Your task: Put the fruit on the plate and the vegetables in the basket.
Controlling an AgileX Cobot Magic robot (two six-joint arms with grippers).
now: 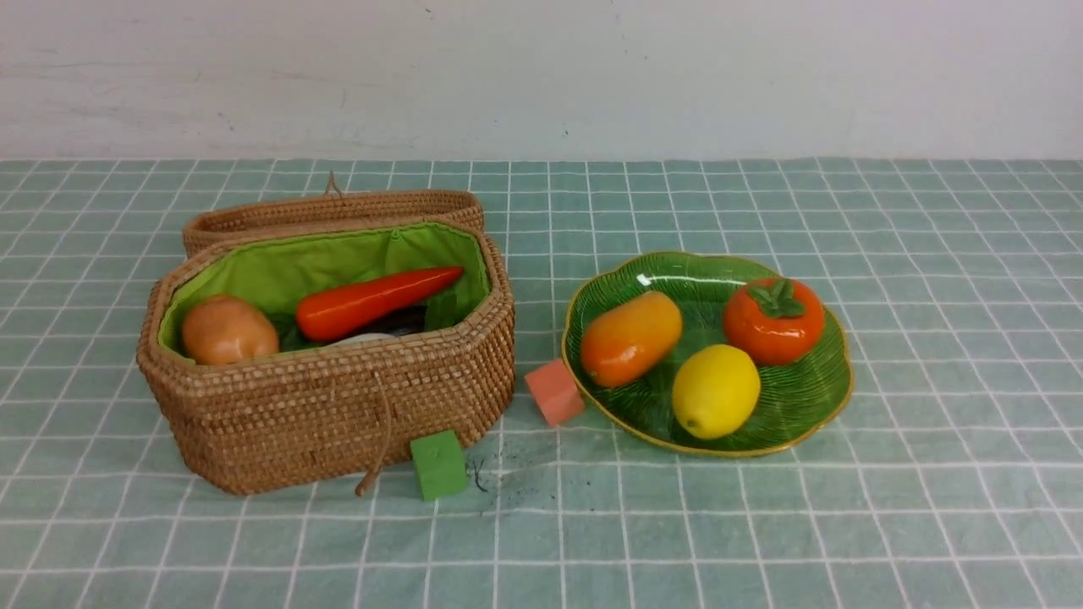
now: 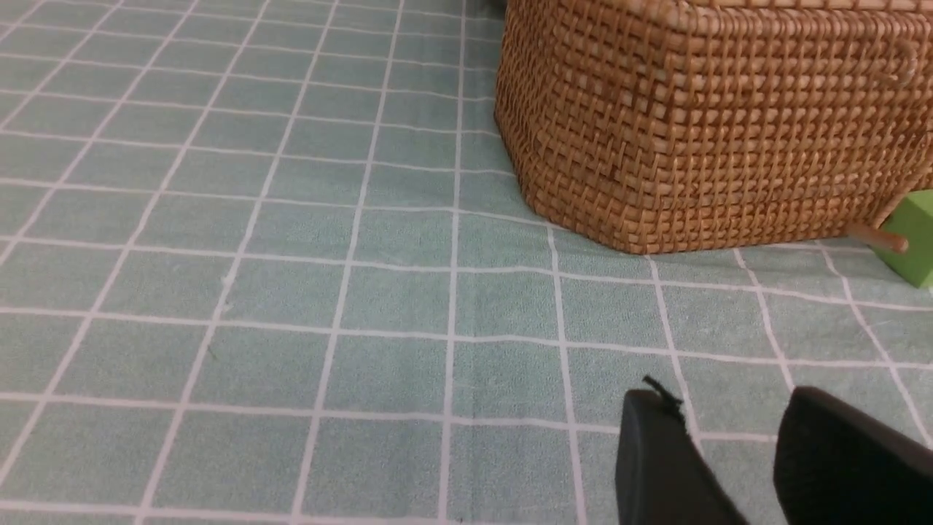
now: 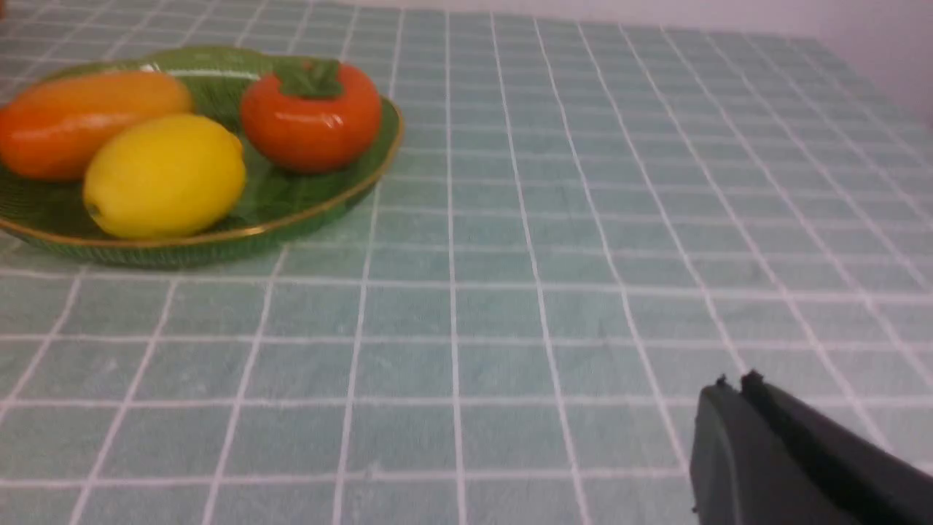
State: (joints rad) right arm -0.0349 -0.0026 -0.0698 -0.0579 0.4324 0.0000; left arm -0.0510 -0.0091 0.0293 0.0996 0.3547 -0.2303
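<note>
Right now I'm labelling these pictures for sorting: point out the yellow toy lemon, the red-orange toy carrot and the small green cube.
Yellow toy lemon [image 1: 716, 390]: front view, middle of its skin.
Red-orange toy carrot [image 1: 372, 302]: front view, mid-body.
Small green cube [image 1: 438, 464]: front view, front face.

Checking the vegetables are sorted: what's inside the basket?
In the basket: a potato, a carrot-like piece, and a white sliver, perhaps the radish. The front wall hides everything lower.

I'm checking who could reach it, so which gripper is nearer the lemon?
Right. The right gripper sits shut over bare cloth with the lemon in its view; the left gripper is beside the basket, lemon unseen.
</note>
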